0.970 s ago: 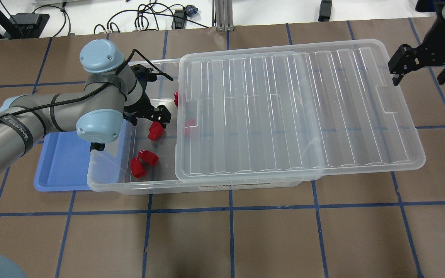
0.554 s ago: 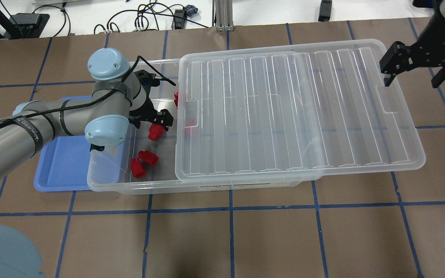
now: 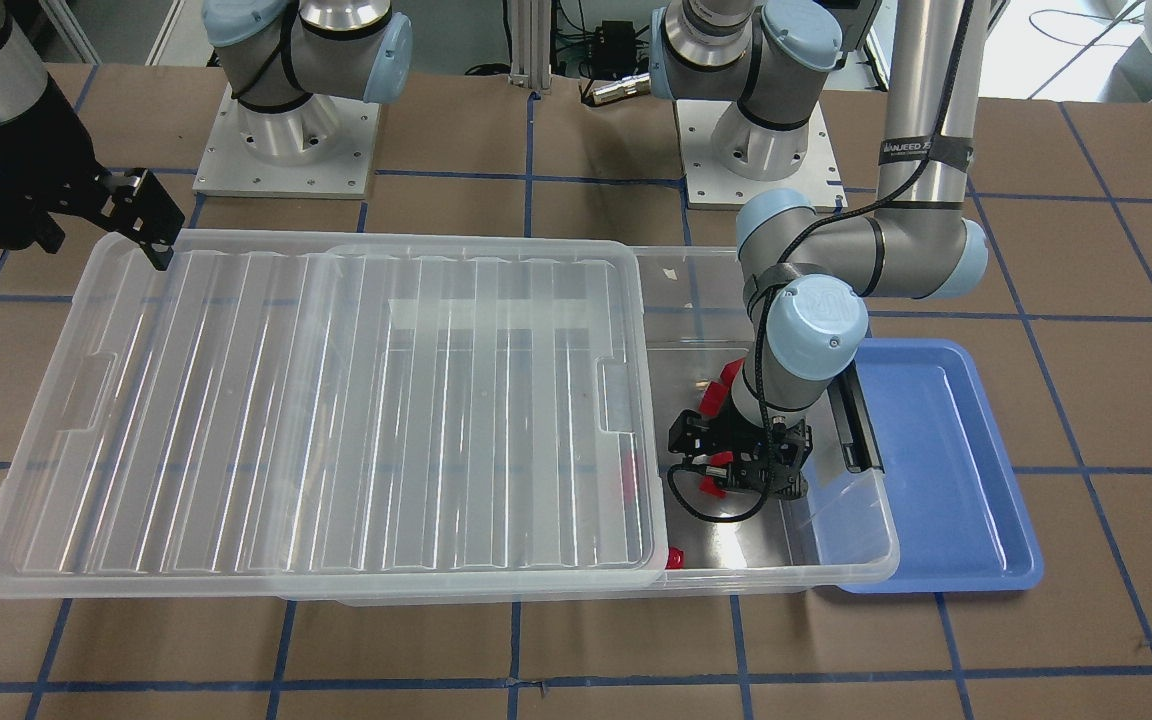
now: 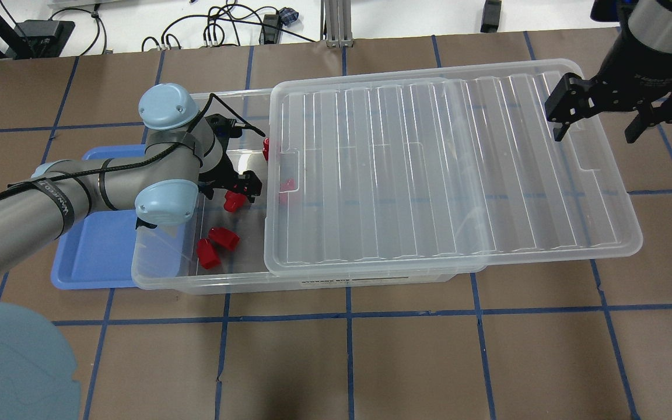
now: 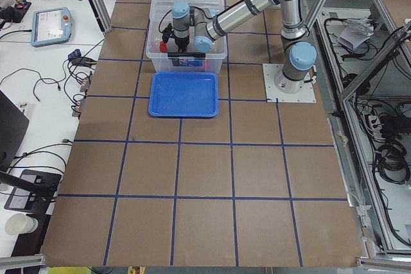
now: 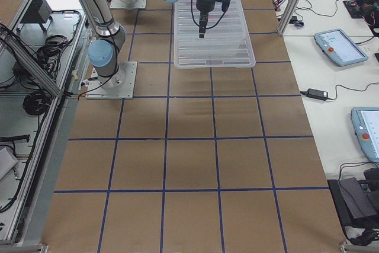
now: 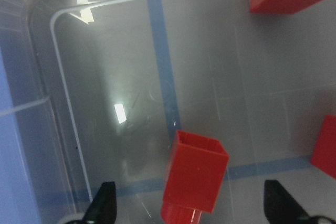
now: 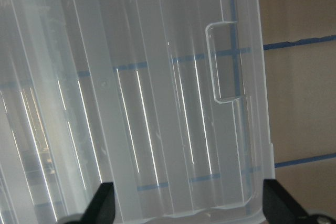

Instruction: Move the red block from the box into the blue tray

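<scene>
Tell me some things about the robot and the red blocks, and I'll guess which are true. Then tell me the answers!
1. The left gripper is down inside the box. True.
2. A red block lies in the blue tray. False: the blocks in view are all in the box, and none shows in the tray.
3. The lid covers the whole box. False: it is slid aside, so the end by the tray is open.
4. The right gripper is open above the lid's end. True.
5. The left gripper is shut on a red block. False: its fingers are open, with the block between them.
</scene>
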